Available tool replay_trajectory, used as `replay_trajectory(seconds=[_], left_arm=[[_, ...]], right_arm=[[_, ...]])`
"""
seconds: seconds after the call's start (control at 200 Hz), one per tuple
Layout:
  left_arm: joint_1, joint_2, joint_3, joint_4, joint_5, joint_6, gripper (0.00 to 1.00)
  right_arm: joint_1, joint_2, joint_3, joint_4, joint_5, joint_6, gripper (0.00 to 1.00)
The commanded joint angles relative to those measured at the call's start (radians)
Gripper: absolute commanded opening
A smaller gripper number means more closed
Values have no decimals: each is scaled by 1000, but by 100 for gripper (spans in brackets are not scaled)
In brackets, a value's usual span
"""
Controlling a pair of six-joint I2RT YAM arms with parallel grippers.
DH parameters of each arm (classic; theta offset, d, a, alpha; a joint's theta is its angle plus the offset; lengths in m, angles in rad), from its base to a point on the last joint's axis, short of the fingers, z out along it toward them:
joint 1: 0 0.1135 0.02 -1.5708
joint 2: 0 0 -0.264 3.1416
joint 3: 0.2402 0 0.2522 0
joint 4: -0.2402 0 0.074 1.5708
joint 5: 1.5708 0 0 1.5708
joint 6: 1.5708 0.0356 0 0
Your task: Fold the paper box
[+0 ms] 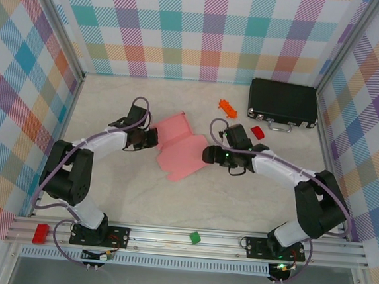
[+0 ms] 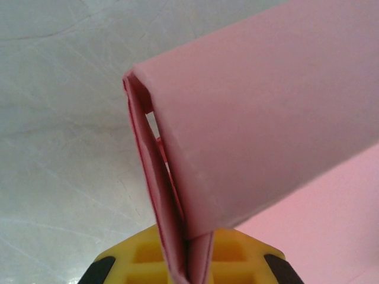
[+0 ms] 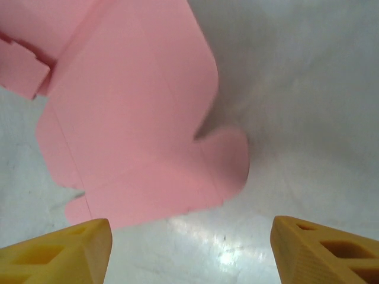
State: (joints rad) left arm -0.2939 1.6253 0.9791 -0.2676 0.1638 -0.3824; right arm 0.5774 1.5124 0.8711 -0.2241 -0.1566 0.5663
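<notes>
Paper box (image 1: 182, 151): one pink sheet, partly folded, mid-table. One black case (image 1: 282, 103), far right. Two grippers: left gripper (image 1: 152, 139) pinched tight on the box's left fold; right gripper (image 1: 208, 155) spread wide, empty, beside its right edge. One orange bit (image 1: 227, 107), two red bits (image 1: 257, 131).

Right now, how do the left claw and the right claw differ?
The left claw is shut, pinching a folded edge of the paper box; the right claw is open and holds nothing. The left claw sits at the box's left side, the right claw at its right. Both are yellow-tipped.
</notes>
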Motion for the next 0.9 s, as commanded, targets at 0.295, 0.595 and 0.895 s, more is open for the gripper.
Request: replay_trajectory(seconds=[0.295,0.595,0.895], left_arm=[[-13,-69,-58,109,-17,-142,4],[-13,-68,-63,118,-5,-149,4],[-13,-64,-70,124,-2,-159,4]], right_arm=[[6,61,-187,430,-169,320,67],[10,193,-178,626,-235,374,50],[51,280,-138,722,-244,399,35]])
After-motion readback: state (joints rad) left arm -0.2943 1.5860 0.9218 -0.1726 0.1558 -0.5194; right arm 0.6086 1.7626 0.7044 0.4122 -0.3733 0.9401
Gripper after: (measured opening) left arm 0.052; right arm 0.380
